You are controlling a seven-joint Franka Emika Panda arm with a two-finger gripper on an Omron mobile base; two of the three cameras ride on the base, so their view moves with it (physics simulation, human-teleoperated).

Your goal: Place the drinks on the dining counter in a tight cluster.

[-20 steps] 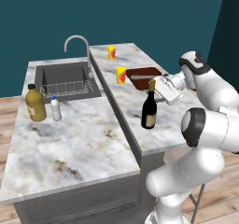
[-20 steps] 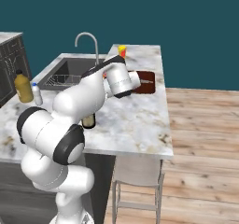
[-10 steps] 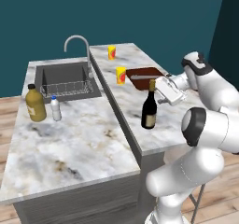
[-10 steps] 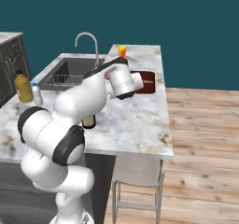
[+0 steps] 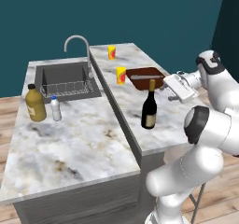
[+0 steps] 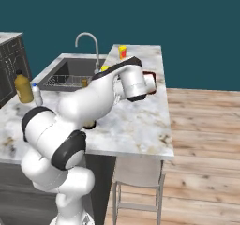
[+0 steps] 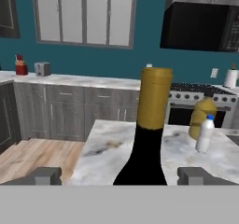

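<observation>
The wine bottle (image 5: 149, 107) stands upright on the dining counter (image 5: 163, 127), toward its near end, free of any grip. In the hand view its gold-capped neck (image 7: 154, 101) rises right of midway between the two finger tips, which sit far apart at either side with open space around the glass; the gripper (image 5: 171, 88) is spread wide and holds nothing. In the left base view it hangs just right of the bottle's neck, level with its top, apart from it.

The amber bottle (image 5: 35, 103) and the small water bottle (image 5: 55, 108) stand side by side, nearly touching, on the lower worktop (image 5: 65, 143) at its left side, just in front of the sink (image 5: 65, 80). Both are well apart from the wine bottle and off the dining counter.

Farther along the dining counter lie a dark red-brown board (image 5: 144, 76), with a pale strip on it that is too small to identify, and a yellow cup (image 5: 121, 75) just left of the board. A second yellow cup (image 5: 111, 52) stands near the far end. The curved tap (image 5: 77, 45) rises at the right side of the sink.

In the right base view the arm (image 6: 101, 95) covers most of the wine bottle.
</observation>
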